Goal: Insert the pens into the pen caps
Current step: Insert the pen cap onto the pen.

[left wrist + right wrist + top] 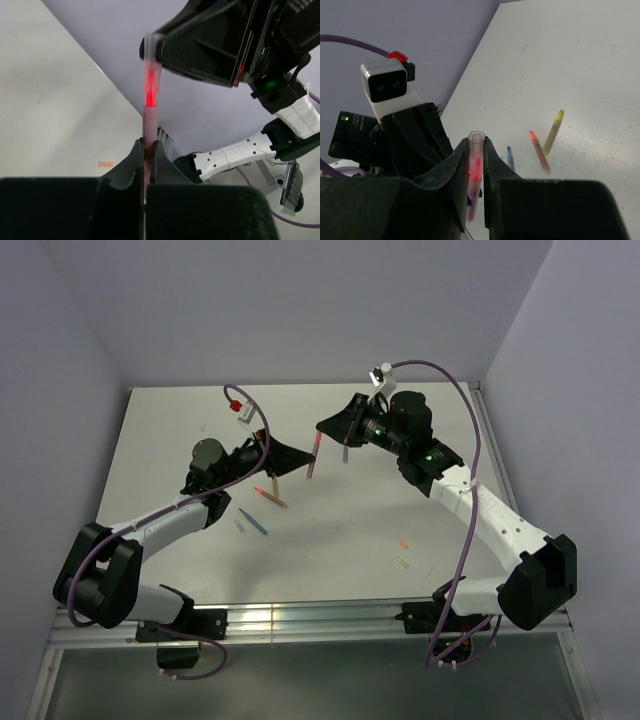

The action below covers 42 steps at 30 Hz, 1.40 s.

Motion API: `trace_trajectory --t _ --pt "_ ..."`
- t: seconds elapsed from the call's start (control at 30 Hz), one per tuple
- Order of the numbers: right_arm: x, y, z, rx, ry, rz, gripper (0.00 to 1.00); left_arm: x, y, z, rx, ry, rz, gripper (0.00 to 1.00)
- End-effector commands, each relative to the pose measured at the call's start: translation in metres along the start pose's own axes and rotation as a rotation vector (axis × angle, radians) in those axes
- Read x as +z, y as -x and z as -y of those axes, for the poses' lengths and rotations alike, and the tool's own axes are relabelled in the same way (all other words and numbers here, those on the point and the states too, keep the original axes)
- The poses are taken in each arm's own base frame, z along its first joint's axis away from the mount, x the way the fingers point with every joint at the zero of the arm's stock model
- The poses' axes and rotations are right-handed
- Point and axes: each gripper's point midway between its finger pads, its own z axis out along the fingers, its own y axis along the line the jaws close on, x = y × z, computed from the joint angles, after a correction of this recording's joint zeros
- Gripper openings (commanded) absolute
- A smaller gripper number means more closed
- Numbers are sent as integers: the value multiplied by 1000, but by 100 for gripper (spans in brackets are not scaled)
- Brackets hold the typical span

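Note:
My left gripper (300,462) is shut on a pink-red pen (311,464) and holds it above the table. In the left wrist view the pen (149,120) rises from between my left gripper (146,149). Its glowing red tip sits inside a clear pink cap (152,75). My right gripper (322,430) is shut on that cap. In the right wrist view the cap (476,147) stands between my right gripper (476,145), with the red tip inside. The left gripper is right behind it.
Yellow (553,131), orange (539,151) and blue (510,157) pens lie on the white table (350,510) below the left gripper. An orange cap (403,543) and a yellow-green cap (400,562) lie at the right front. The orange cap also shows in the left wrist view (105,164).

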Motion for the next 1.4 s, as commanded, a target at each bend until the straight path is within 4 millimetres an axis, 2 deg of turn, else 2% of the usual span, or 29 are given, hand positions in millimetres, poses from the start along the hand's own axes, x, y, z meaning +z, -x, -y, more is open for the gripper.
trace_trajectory --t 0.0,0.37,0.53,0.73,0.93,1.07,1.37 --pt "1 -12 -15 7 60 -33 0 -3 30 19 103 -22 112 0" --pt "7 -26 -23 16 90 -73 0 0 42 14 108 0 170 0" --pt "7 -37 -21 16 80 -102 0 1 54 12 120 46 210 0" --pt "5 -41 -18 2 69 -115 0 4 66 19 155 47 227 0" --pt "7 -25 -20 19 18 -95 0 6 57 14 130 34 194 0" --pt "14 -31 -21 78 17 -144 0 9 52 5 96 57 166 0" --pt "26 -46 -10 181 5 -220 0 9 40 -14 13 127 118 0"
